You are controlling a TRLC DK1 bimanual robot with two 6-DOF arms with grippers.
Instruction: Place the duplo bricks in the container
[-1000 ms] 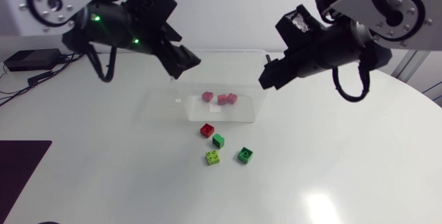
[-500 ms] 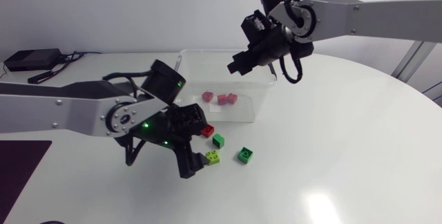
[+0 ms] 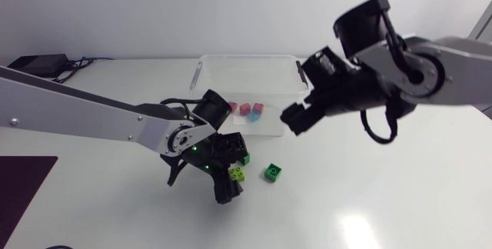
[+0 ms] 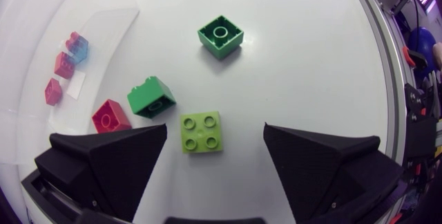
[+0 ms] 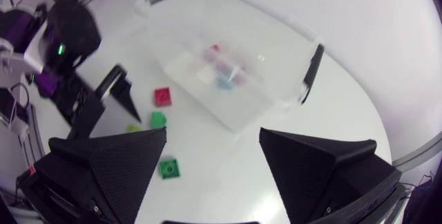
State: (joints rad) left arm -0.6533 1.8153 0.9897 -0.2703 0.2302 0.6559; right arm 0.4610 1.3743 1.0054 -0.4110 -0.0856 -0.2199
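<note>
My left gripper (image 4: 215, 128) is open and lowered over the table, with a lime duplo brick (image 4: 201, 132) between its fingers, untouched. Just ahead lie a dark green brick (image 4: 152, 97) and a red brick (image 4: 111, 117), and farther off a green brick (image 4: 220, 36). From above, the left gripper (image 3: 228, 168) hides the red brick; the lime brick (image 3: 237, 174) and the green brick (image 3: 272, 172) show. The clear container (image 3: 286, 68) holds pink bricks (image 3: 245, 110) and a light blue one (image 3: 254, 116). My right gripper (image 3: 296, 118) hangs open and empty by the container's front right corner.
The right wrist view looks down on the container (image 5: 290, 92) with its dark handle clips, the loose bricks (image 5: 163, 97) and my left arm (image 5: 69, 37). A dark pad (image 3: 19, 191) lies at the table's left front edge.
My left arm dropped further until its open fingers bracket the lime brick. My right gripper opened and swung from over the container to its front right; a light blue brick now lies inside.
</note>
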